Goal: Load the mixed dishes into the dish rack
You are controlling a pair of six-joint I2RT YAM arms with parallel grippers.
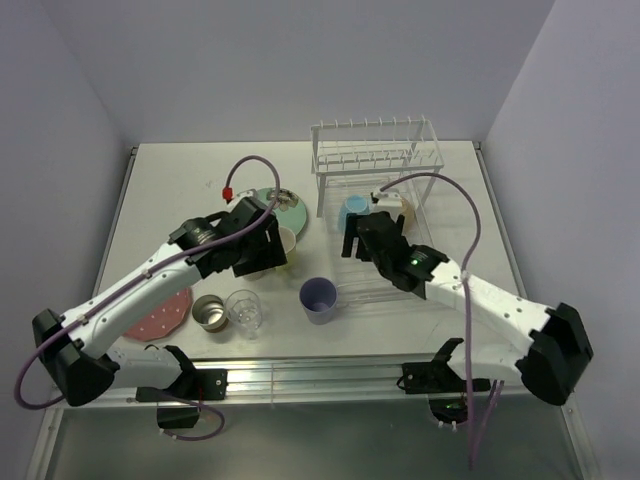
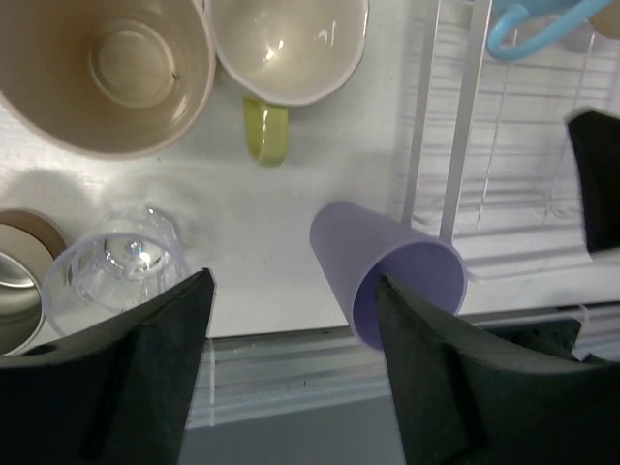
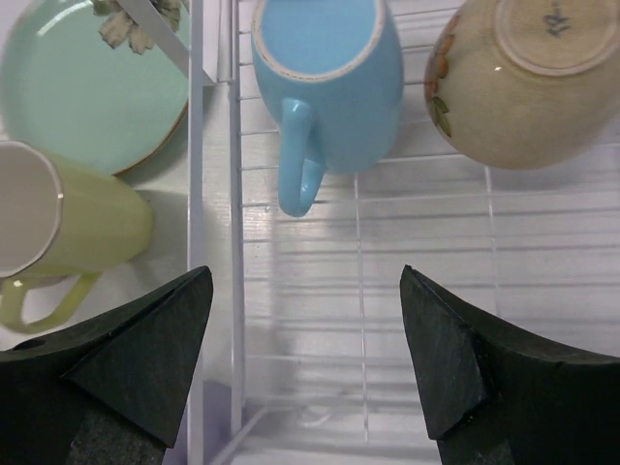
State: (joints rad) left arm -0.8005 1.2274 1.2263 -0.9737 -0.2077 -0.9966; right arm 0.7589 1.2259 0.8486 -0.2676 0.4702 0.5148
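dishes are split between two places. a blue cup [image 3: 329, 68] and a tan cup [image 3: 523, 77] already lie tipped over in the lower basket of the dish rack [image 1: 372, 160], i'd guess so they can drain. the others sit out on the surface [image 1: 180, 190]: a lavender cup [image 2: 387, 281] mouth up near the rack's front wall, a clear glass [image 2: 111, 266], a steel cup [image 2: 15, 281], a yellow cup [image 2: 286, 48], a pale bowl [image 2: 107, 68], a green plate [image 3: 87, 87] and a pink plate [image 1: 160, 318].

the left tool [image 2: 291, 291] hangs over the bare patch between glass and lavender cup, spread wide, gripping nothing, likely lining up for one of them. the right tool [image 3: 305, 281] hovers over the basket's bare wires near the blue cup, also wide apart, empty and touching nothing.
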